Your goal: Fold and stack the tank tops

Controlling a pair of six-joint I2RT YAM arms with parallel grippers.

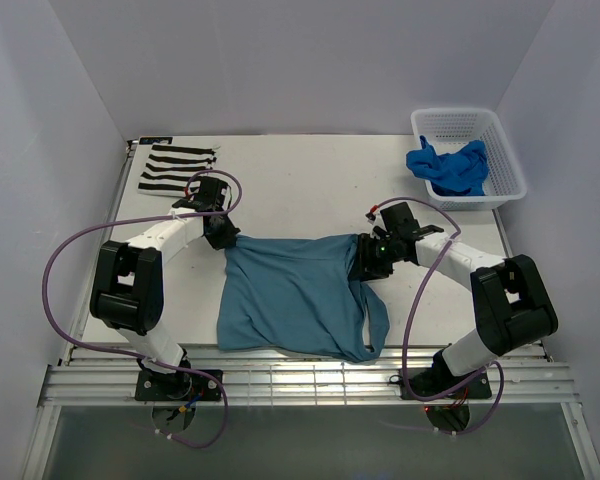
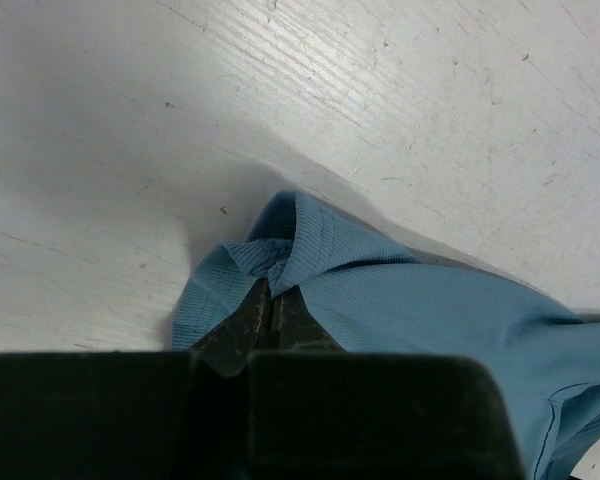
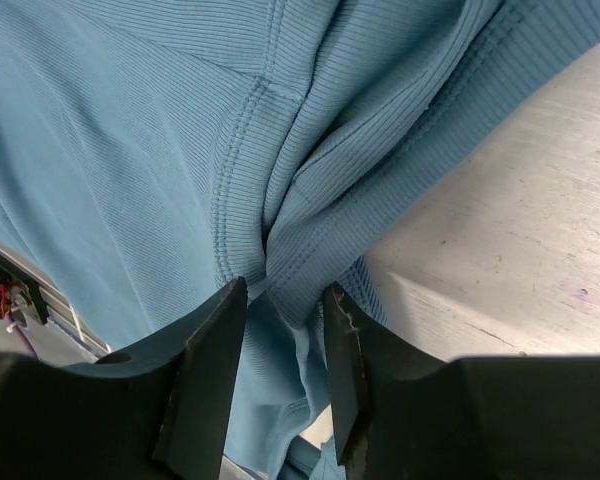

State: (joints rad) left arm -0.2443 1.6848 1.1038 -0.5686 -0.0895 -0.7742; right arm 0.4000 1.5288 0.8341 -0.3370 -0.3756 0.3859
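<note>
Spread tank top (image 1: 295,290) lies mid-counter (image 1: 300,180), near hem reaching counter's front edge. Left fingers (image 2: 242,325) at its far-left corner, cloth pinched between them. Right fingers (image 3: 205,370) at its far-right corner, one either side of bunched fold. Folded tank top (image 1: 175,168) flat on counter, behind and left of spread one. Basket (image 1: 505,150) behind and right of it, well apart. Crumpled tank top (image 1: 448,168) inside basket.

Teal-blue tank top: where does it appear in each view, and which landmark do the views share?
Top external: the teal-blue tank top lies at the centre of the table.
Left wrist: lower right, its corner pinched in the left gripper.
Right wrist: fills left and top; the right gripper straddles a fold.
Shared landmark: the white table beside the cloth.
</note>
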